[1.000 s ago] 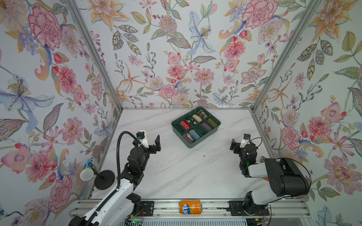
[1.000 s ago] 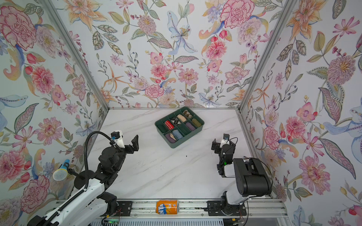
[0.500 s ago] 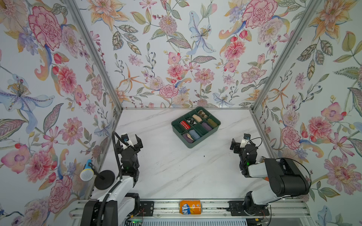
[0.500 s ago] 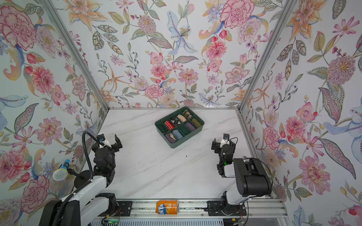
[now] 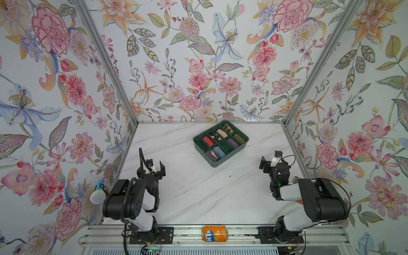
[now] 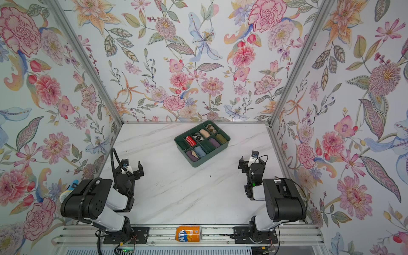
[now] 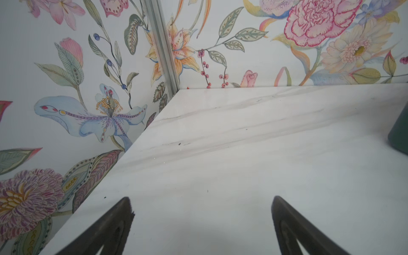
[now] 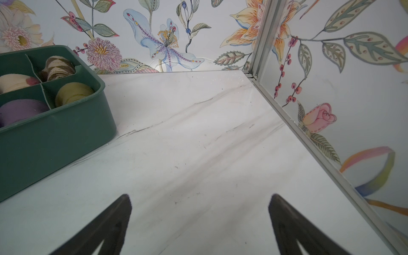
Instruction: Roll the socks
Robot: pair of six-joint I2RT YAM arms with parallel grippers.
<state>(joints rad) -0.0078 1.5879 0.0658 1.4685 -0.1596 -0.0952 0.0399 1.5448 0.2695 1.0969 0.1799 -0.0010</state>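
Note:
The socks show as several rolls in the compartments of the green tray [image 5: 223, 162] [image 6: 204, 163], seen in both top views. My left gripper [image 5: 152, 169] [image 6: 130, 169] [image 7: 201, 198] hovers open over bare marble at the left front, far from the tray. At the right, my right gripper [image 5: 270, 162] [image 6: 248, 161] [image 8: 199, 195] is open too, a short way from the tray's near corner [image 8: 66, 132]. Nothing lies between either pair of fingers.
The socks in the tray are a red patterned roll [image 5: 208, 140], grey-blue, beige [image 5: 221, 133], purple [image 5: 233, 143] and olive [image 5: 240, 138] rolls. A Fanta can [image 5: 214, 233] lies on the front rail. A microphone [image 5: 97, 194] stands by the left wall. Floral walls close three sides.
My left arm has drawn back from its reach over the table and folded up at the left front. The right arm has not moved. Both grippers stay open.

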